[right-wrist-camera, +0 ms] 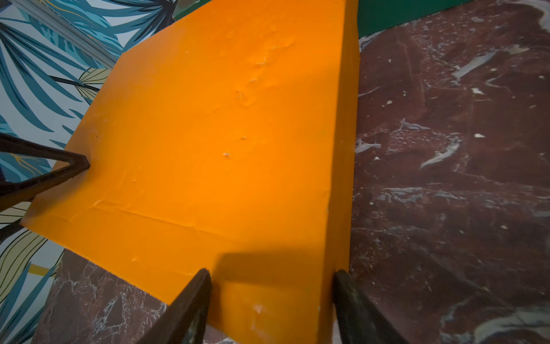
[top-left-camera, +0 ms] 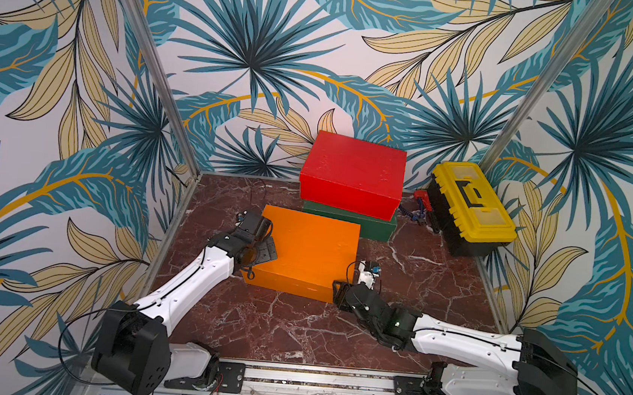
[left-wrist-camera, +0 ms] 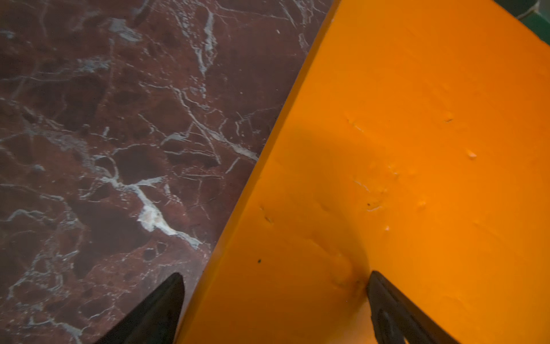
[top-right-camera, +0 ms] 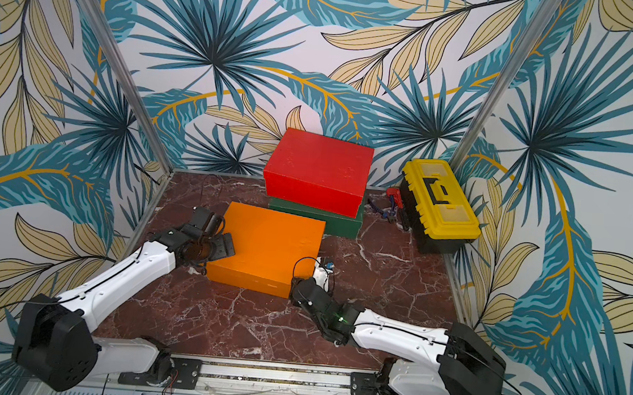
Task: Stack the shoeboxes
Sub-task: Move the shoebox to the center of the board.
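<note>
Here, left gripper (left-wrist-camera: pixel 275 274) and right gripper (right-wrist-camera: pixel 272 271) straddle orange shoebox (top-left-camera: pixel 310 252) edges — arms outstretched.

Near centre, orange shoebox (top-left-camera: pixel 308 250). Far, red shoebox (top-left-camera: pixel 352 172) over dark green shoebox (top-left-camera: pixel 377 227). Marbled counter (top-left-camera: pixel 437 279) dark red, white veins. Far-right toolbox (top-left-camera: pixel 481 220): yellow lid, black body. Pale walls (top-left-camera: pixel 261 45), teal and tan leaf print.
</note>
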